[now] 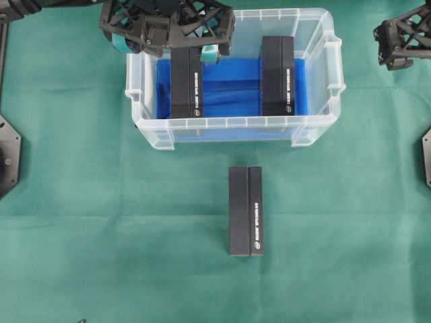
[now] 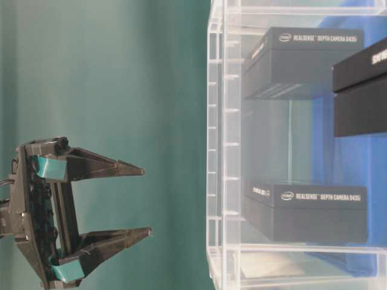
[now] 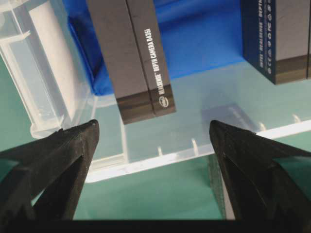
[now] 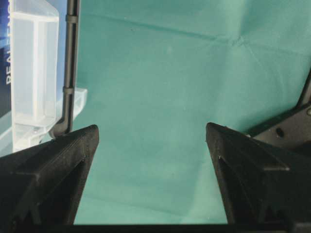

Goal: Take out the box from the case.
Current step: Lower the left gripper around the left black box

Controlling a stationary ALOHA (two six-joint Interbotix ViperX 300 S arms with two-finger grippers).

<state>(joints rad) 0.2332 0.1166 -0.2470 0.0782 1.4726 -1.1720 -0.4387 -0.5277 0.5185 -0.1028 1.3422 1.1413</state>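
Sitting toward the far side of the green-covered bench (image 1: 81,222), the case (image 1: 236,122) is a clear plastic bin with a rimmed edge and a blue cloth (image 1: 232,91) on its bottom. Two dark boxes lie inside it, well apart: the left box (image 1: 186,84) near the left wall and the right box (image 1: 277,75) toward the right wall, both lengthwise from the near wall to the far one, with bare blue cloth between them. A third box (image 1: 246,210) lies outside on the bench, just in front of the case's near wall and apart from it.

The left gripper (image 1: 168,46) hangs over the far-left part of the case, above the far end of the left box; its fingers (image 3: 53,165) are spread wide with nothing between them, and the wrist view shows the box end and the case's wall below them. The right gripper (image 1: 403,42) is off to the right of the case, well clear of it, over bare green cloth, its fingers (image 4: 53,170) likewise spread and empty. The case's rim and walls stand around both inner boxes.
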